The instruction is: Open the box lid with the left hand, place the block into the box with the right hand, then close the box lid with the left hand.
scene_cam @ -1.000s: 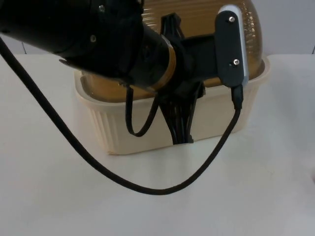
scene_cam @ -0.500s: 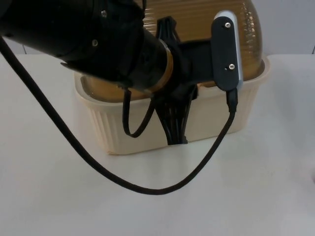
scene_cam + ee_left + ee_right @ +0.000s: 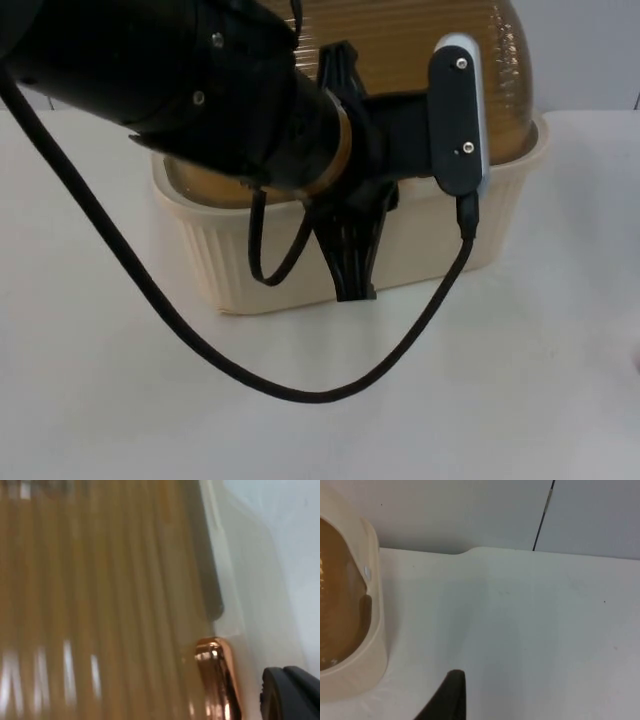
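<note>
The box is a cream, ribbed tub that sits toward the far side of the white table, close to the grey partition wall. Its amber, ridged dome lid is down over the box. My left wrist view shows those amber ridges beside a shiny copper-coloured handle at the lid's edge, with the cream rim running just beside it. My left gripper hangs down over the box's near wall, its dark fingers in front of the cream ribbing; I cannot tell how far apart they stand. My right arm waits off to the box's right side, and my right gripper hovers above bare table just beside the box's end; its spread I cannot tell either.
</note>
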Controlling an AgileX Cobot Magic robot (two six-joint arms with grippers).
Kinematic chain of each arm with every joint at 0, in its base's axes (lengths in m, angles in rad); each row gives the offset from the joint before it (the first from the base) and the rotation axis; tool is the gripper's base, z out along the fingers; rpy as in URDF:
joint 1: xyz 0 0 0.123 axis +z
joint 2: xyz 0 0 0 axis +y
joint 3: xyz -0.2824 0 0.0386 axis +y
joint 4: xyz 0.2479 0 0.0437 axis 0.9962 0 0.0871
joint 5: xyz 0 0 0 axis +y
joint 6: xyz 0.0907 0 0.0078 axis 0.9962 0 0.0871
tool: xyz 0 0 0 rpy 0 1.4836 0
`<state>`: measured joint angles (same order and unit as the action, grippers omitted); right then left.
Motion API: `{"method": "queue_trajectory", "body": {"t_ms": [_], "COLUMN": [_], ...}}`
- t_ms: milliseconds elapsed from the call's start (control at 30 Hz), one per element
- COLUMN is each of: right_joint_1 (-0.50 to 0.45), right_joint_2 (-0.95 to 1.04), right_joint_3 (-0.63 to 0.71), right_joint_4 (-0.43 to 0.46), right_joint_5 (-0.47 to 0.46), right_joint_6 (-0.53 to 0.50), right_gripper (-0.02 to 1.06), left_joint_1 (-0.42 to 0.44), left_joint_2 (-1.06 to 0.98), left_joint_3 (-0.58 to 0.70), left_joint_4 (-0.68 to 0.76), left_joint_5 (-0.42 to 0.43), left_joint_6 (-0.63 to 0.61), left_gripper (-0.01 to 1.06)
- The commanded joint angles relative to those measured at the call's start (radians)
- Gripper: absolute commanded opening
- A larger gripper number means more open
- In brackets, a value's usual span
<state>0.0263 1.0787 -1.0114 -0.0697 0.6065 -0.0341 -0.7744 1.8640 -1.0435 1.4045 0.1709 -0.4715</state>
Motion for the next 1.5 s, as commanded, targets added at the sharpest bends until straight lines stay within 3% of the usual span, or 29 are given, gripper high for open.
{"method": "queue_trajectory", "body": {"t_ms": [0, 667, 1467], "right_joint_1": [-0.005, -0.005, -0.005], "right_joint_2": [-0.001, -0.001, -0.001], "right_joint_3": [-0.008, -0.008, -0.008], "right_joint_4": [-0.004, -0.004, -0.004], "right_joint_5": [0.003, 0.001, 0.003], "right_joint_6": [0.005, 0.004, 0.004], "right_gripper": [1.05, 1.05, 1.05], "left_joint_1": [-0.003, -0.003, -0.003], "left_joint_2": [0.002, 0.002, 0.0], "left_joint_3": [0.002, 0.001, -0.061], "left_joint_4": [0.009, 0.024, 0.025], "left_joint_5": [0.006, 0.043, 0.164], "left_joint_6": [-0.004, -0.004, -0.052], "left_gripper": [0.0, 0.0, 0.0]}}
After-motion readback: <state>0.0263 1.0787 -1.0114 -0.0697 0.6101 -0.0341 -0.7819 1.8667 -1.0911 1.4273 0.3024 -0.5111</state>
